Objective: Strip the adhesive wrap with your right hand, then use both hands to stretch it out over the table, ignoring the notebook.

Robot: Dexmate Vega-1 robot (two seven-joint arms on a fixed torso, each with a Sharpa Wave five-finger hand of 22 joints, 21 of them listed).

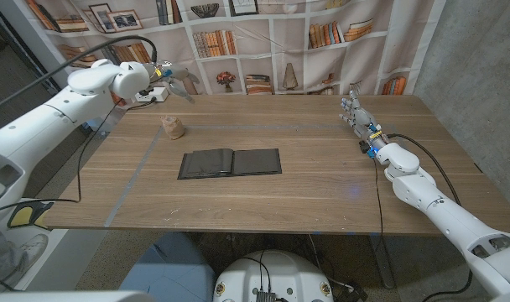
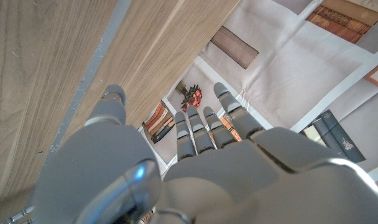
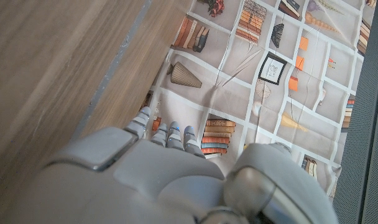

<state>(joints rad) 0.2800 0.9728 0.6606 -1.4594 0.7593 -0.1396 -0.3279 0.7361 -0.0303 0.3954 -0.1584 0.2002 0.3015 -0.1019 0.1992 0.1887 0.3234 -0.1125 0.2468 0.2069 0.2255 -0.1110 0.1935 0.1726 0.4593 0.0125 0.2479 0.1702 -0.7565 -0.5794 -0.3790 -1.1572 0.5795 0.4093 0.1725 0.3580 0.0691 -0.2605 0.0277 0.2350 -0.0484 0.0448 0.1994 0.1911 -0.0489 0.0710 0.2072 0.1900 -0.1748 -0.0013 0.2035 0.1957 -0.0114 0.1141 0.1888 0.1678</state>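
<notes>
Left hand [image 1: 173,77] held up off the desk [image 1: 322,134] at its far left corner, fingers spread and pointing toward the middle, holding nothing. Right hand [image 1: 353,110] at the far right part of the desk, standing with fingers up and apart, also holding nothing; cannot tell from the head view if its edge touches the wood.

Adhesive wrap [image 1: 173,127]: small tan roll-like lump on the desk, left of centre, near the left hand but below it and not touched. Well apart from the right hand. Dark notebook [image 1: 230,163] lies open flat at mid-desk, just nearer the robot than the wrap, apart from it.

Head view gives the whole layout: both arms, wrap, notebook, bookshelf-print curtain [image 1: 280,33] behind the desk.

Left wrist view: back of the left hand [image 2: 195,168] with fingers [image 2: 204,127] extended and slightly parted, wood grain of the desk [image 2: 46,68] alongside, curtain print with red flowers [image 2: 192,96] past the fingertips. Right wrist view: back of the right hand [image 3: 145,180], fingertips [image 3: 170,134] just over the knuckles, desk [image 3: 52,62] edge and curtain [image 3: 270,68].
</notes>
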